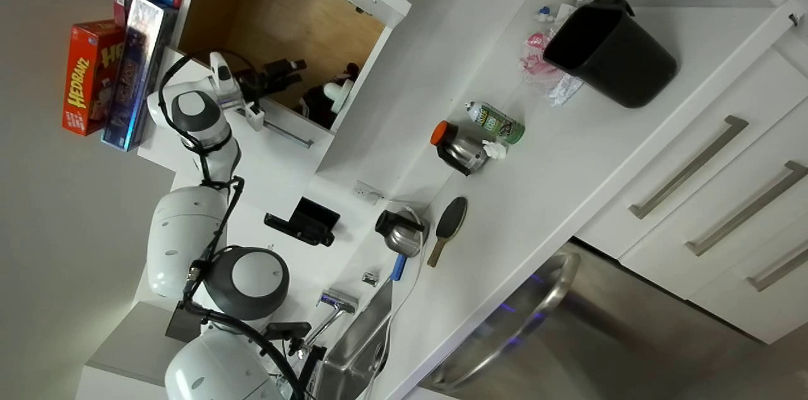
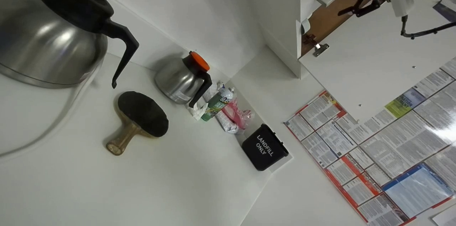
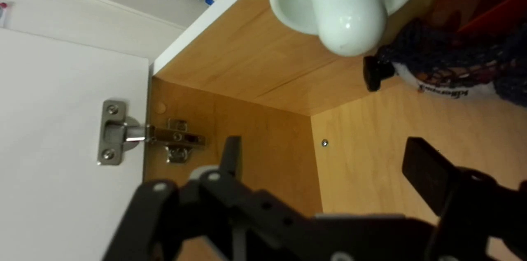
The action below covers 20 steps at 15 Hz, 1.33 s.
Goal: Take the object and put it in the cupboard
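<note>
The object (image 3: 348, 10), a glossy pale whitish-green round piece with a thick rounded knob, rests inside the cupboard at its front edge. It also shows in both exterior views (image 1: 339, 93) (image 2: 305, 26). The cupboard (image 3: 263, 75) is white outside with a brown wooden interior, and its door stands open; it shows in both exterior views (image 1: 309, 15) (image 2: 326, 21). My gripper (image 3: 323, 154) is open and empty at the cupboard's opening, apart from the object, with its fingers pointing inside. It also shows in both exterior views (image 1: 295, 73) (image 2: 350, 13).
A dark mesh bag (image 3: 448, 67) lies in the cupboard beside the object. The open door (image 3: 61, 137) with its hinge (image 3: 140, 133) is at the wrist view's left. Game boxes (image 1: 95, 75) stand on the cupboard. Steel pots (image 1: 461, 151), a paddle (image 1: 449, 223) and a black bin (image 1: 609, 53) are on the counter.
</note>
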### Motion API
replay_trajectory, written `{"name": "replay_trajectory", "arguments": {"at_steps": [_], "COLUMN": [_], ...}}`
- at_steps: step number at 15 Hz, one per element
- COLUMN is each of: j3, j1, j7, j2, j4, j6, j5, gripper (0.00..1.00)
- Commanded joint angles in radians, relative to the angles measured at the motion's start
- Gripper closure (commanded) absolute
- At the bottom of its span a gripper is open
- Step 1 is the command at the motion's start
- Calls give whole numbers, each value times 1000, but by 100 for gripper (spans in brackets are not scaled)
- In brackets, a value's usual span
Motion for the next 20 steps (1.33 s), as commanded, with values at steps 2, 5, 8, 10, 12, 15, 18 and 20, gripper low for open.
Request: {"name": "replay_trajectory", "arguments": {"at_steps": [2, 5, 8, 10, 12, 15, 18, 20], "j3": [-114, -159, -181, -189, -188, -164, -159, -148], "j1": [15, -2, -21, -34, -53, -101, -152, -188], "j7": [-44, -156, -263, -354, -439, -575, -661, -708], "j2": [33, 16, -51, -71, -85, -105, -104, -104], "j4": [149, 193, 128, 119, 117, 112, 118, 122], "j6": [-156, -347, -462, -548, -621, -713, -752, -758], "j5": [3, 18, 9, 11, 18, 64, 101, 135], "gripper": [0, 0, 0, 0, 0, 0, 0, 0]}}
